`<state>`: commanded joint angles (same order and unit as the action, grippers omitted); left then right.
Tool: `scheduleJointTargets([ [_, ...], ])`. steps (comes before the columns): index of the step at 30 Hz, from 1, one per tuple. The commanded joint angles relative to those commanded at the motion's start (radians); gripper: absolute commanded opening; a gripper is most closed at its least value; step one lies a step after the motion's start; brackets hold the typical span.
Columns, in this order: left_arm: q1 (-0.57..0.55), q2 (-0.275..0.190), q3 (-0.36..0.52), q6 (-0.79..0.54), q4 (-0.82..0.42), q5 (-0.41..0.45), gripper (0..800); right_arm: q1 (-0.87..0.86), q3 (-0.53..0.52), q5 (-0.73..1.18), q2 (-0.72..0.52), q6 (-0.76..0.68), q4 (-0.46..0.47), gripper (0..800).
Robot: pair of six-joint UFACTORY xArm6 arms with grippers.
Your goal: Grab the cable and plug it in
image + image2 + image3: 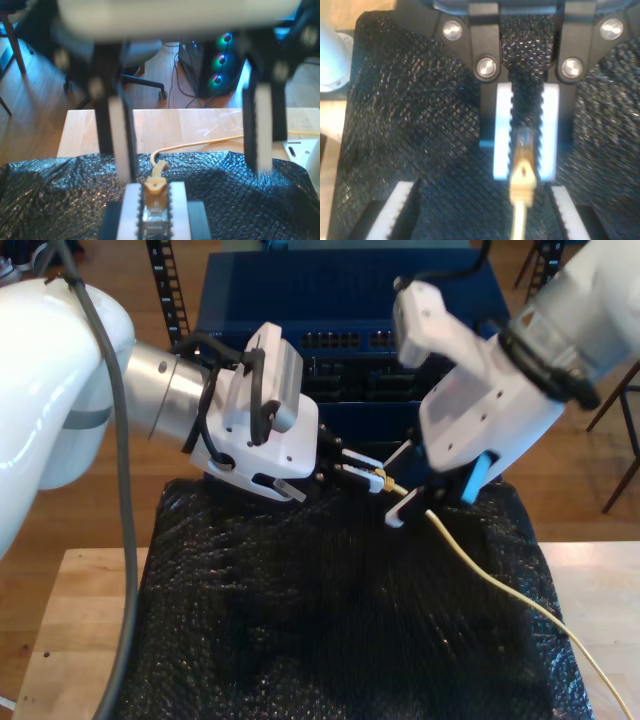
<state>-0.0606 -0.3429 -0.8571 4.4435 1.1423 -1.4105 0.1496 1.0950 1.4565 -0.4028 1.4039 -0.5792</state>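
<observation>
The yellow-orange cable [500,585] runs from the exterior view's lower right up across the black mat to its plug [381,480]. My second gripper [372,477], on the arm at the exterior view's left, is shut on that plug [523,175], with the cord [520,220] trailing out from between its white pads [501,150]. My first gripper [400,488], on the arm at the exterior view's right, is open. Its fingers [122,150] straddle the cable [200,145] just behind the plug [156,186] without touching it.
A black textured mat [300,620] covers the wooden table [60,640]. A blue rack unit with rows of ports [350,340] stands behind the grippers. Past the table's far edge, an office chair [145,80] and a computer with coloured lights [220,60] are on the floor.
</observation>
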Motion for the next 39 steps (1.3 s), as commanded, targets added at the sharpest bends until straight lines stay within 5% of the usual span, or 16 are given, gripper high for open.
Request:
scheduleJointTargets([
  [7, 0.003, 0.006, -0.005, 0.034, 0.006, -0.002, 3, -0.092, 0.021, 0.034, -0.026, 0.005, 0.008, 800],
  [16, 0.023, 0.032, -0.035, 0.121, 0.028, -0.103, 3, -0.091, 0.035, 0.035, -0.026, 0.075, 0.005, 793],
  [26, 0.097, 0.149, -0.074, 0.144, 0.152, -0.282, 3, -0.091, 0.046, 0.034, -0.055, 0.183, 0.0, 798],
  [39, 0.146, 0.224, -0.101, 0.244, 0.218, -0.42, 3, -0.089, -0.002, 0.028, -0.216, 0.265, -0.049, 798],
])
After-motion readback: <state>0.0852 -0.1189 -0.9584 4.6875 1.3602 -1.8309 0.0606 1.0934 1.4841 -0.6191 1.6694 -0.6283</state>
